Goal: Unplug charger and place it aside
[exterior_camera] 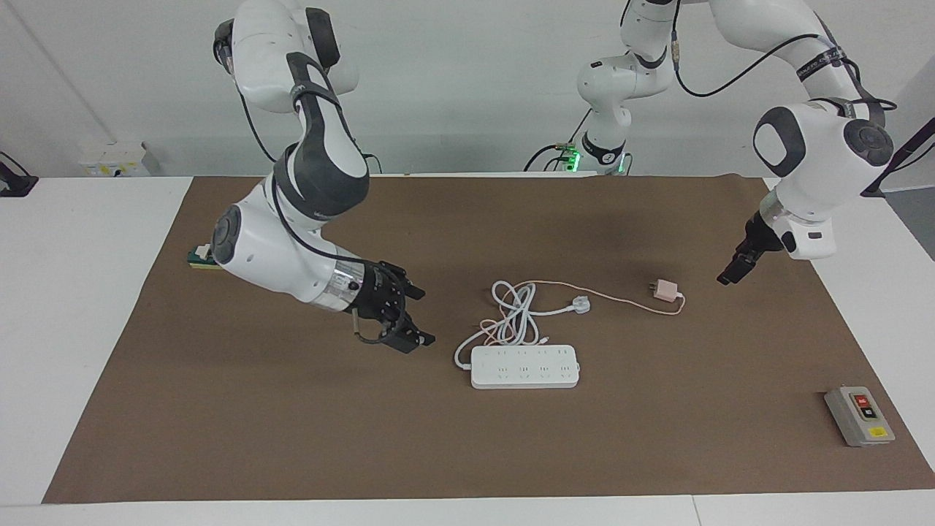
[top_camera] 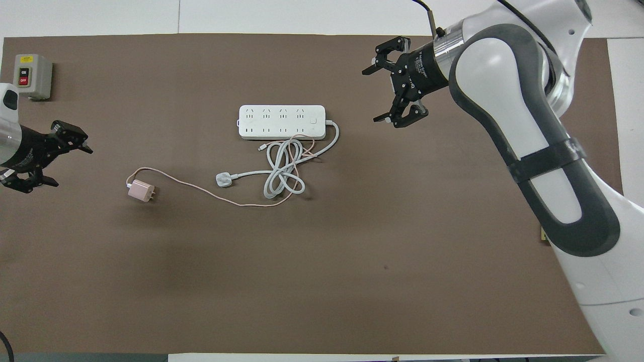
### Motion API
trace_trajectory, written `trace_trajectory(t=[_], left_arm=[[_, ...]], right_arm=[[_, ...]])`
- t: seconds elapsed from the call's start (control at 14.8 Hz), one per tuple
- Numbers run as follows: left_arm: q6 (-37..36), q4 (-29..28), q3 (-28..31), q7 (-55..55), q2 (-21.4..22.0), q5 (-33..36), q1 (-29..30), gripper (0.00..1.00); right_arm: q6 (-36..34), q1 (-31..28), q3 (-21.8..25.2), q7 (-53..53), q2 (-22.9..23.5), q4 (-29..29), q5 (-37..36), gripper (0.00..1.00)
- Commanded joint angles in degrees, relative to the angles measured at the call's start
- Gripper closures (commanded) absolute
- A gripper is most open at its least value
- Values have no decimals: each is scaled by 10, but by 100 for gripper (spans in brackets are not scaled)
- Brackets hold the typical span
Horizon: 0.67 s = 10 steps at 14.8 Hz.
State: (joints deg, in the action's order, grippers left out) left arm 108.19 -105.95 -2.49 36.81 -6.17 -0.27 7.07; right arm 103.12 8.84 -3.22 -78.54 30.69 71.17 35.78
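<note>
— Over the mat toward the left arm's end, the left gripper hangs with fingers spread, empty, wrist angled down. And the right gripper?

— Spread too, empty, beside the power strip. The charger lies on the mat between strip and left gripper.

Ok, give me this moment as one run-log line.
charger: unplugged, lying on mat toward left arm's end | power strip: free | left gripper: open, empty, over mat | right gripper: open, empty, over mat
</note>
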Motion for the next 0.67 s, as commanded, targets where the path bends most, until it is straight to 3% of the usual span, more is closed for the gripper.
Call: trace_trajectory(t=[0.0,0.27,0.61], left_arm=[[-62,40,-2,-74,9,7,-5,0],[-119,82,-4,-200,14,11,-18,0],[-175,81,-7,-355,63,10,-40,0]], right_arm=[[-34,-10,-3,36,-55,28,-56,0],[-114,-29,-3,166,-101,28,-126,0],[-186,-45,-3,419,-150,28,-234,0]])
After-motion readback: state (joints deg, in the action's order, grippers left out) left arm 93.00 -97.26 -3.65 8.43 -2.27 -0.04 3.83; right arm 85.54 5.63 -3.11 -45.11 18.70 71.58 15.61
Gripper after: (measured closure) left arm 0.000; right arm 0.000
